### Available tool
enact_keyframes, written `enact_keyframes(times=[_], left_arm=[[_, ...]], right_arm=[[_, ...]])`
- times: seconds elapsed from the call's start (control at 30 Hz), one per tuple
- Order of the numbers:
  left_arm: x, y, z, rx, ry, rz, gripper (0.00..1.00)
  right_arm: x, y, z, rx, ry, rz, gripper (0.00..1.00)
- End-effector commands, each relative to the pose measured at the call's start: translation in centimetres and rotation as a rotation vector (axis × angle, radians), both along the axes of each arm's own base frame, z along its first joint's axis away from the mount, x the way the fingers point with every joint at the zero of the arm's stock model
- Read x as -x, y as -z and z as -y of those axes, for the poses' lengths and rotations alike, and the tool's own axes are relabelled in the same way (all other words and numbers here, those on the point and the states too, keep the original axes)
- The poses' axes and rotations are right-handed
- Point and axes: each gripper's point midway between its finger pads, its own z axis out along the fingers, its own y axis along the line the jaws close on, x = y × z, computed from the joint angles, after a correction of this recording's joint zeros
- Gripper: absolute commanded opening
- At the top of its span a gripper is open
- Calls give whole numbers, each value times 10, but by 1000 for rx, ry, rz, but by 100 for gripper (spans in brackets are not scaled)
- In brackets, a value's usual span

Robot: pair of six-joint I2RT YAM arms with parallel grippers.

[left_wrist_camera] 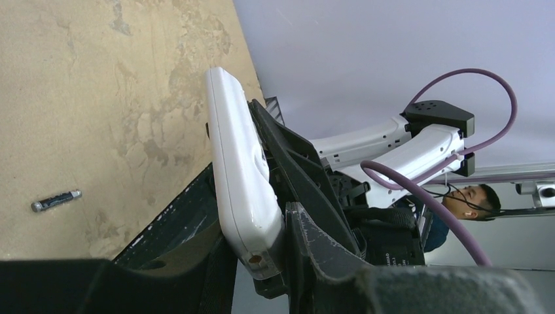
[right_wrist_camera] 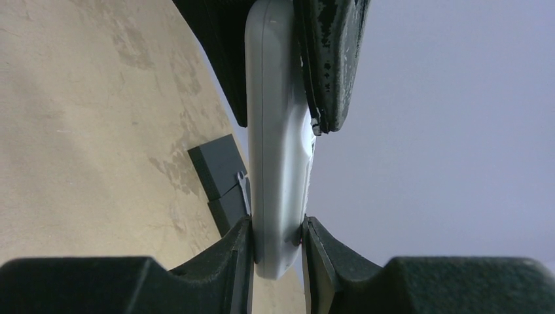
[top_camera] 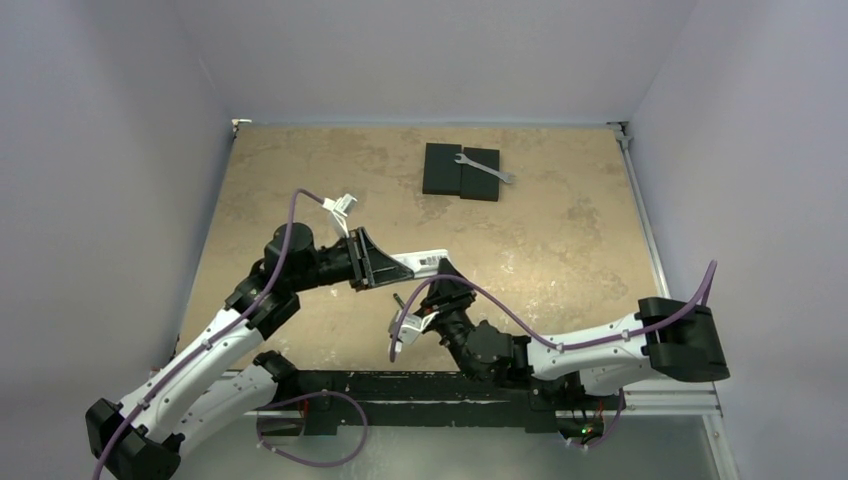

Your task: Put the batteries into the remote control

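**Remote held in the air by both arms; no battery seen loaded**

Reference object: remote control (top_camera: 420, 262).

- Nearest, toward the arm bases from the remote: one battery (left_wrist_camera: 55, 200) lies flat on the table (top_camera: 560, 250). It is apart from both grippers and nothing is touching it. It is a dark slim cylinder with a lighter end. A second one does not show in any view.
- At the remote: it is lifted clear of the table and held edge-on to both wrist cameras.
  - The left gripper (top_camera: 385, 265) is clamped on one end, with a finger pressed on either side of the white body.
  - The right gripper (right_wrist_camera: 276, 229) is closed on the opposite end, its jaws tight against the casing.
  - The button face and the back cannot be told apart from these angles. The battery recess is not visible, so I cannot say whether it is open, or whether it holds a cell.
- Beyond the remote, well apart: two black flat blocks (top_camera: 460, 172) sit side by side, with a silver wrench (top_camera: 485, 168) lying across them. Neither is in play.

Progress (judgement): early to middle. The remote is secured and looks to be mid-reorientation or handover. At least one battery is left to pick up and seat. To fetch the loose cell, one arm must let go while the other keeps its hold.
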Motion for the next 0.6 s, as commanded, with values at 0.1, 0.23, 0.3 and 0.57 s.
enact_keyframes(times=[0.1,0.23,0.3,0.57], left_arm=[[-6,-8,-8,-8,-47,125,0],[-9,-5,-12,-31,-77,146,0],[-11,-3,-14,-46,-90,155,0],[-20,7,-22,-120,-128,211,0]], right_arm=[[4,-17,7,-149,-4,-10,49],[5,-17,8,-197,-17,-50,62],[6,-16,8,-226,-30,-87,67],[24,-4,-4,-300,-161,-340,75]])
